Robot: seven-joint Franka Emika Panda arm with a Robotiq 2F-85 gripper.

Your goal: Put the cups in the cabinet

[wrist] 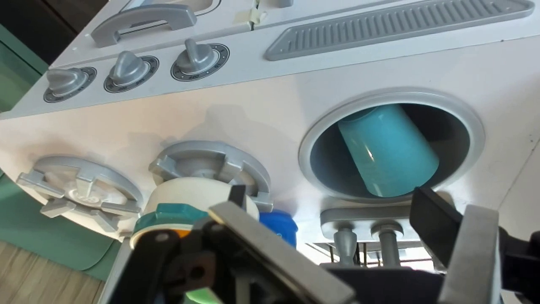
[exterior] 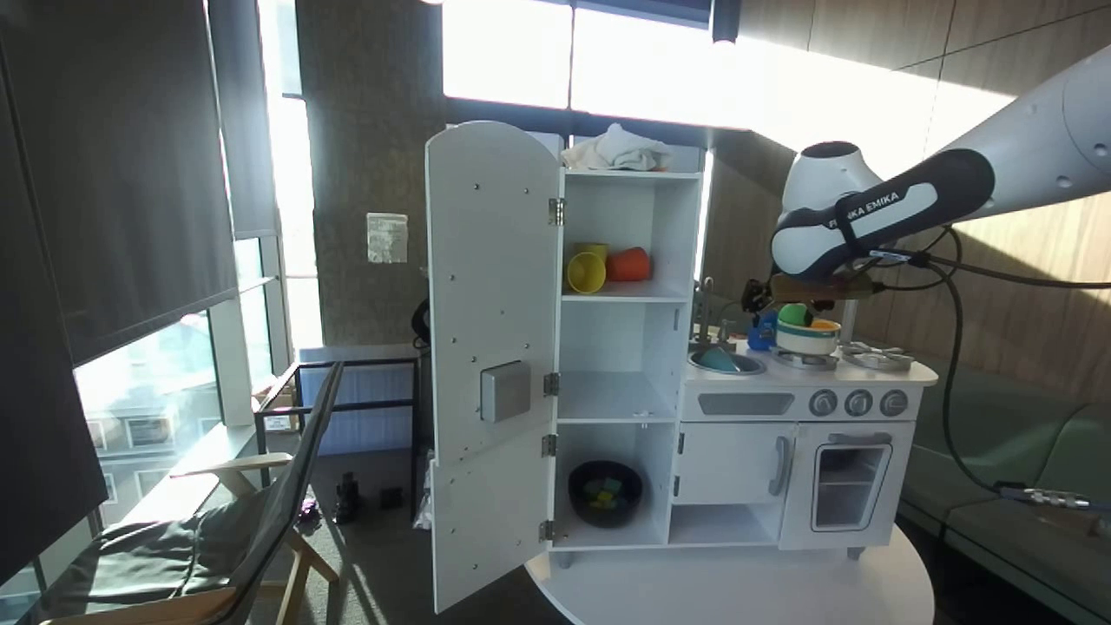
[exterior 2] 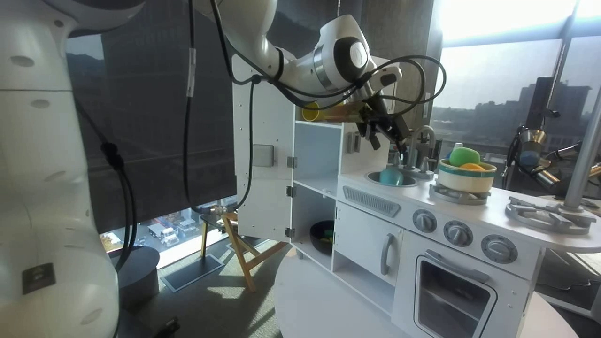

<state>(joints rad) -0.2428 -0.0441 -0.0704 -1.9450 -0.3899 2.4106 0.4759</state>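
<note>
A teal cup point(wrist: 388, 152) lies tilted in the round sink point(wrist: 310, 169); it also shows in both exterior views point(exterior: 719, 360) point(exterior 2: 391, 177). My gripper point(wrist: 329, 202) is open and empty, its fingers apart above the sink's faucet side, not touching the cup. In an exterior view the gripper point(exterior 2: 389, 140) points down over the sink. The white cabinet point(exterior: 616, 398) stands with its door point(exterior: 495, 304) wide open. On its upper shelf are a yellow cup point(exterior: 587, 273) lying on its side, another yellow cup point(exterior: 594, 249) behind it and an orange cup point(exterior: 628, 265).
A grey faucet point(exterior 2: 425, 134) rises behind the sink. A cream pot point(exterior 2: 465, 178) with green and orange items stands on a burner, a blue object point(exterior: 762, 334) beside it. A black bowl point(exterior: 605, 495) sits in the cabinet's bottom compartment. A cloth point(exterior: 618, 149) lies on top.
</note>
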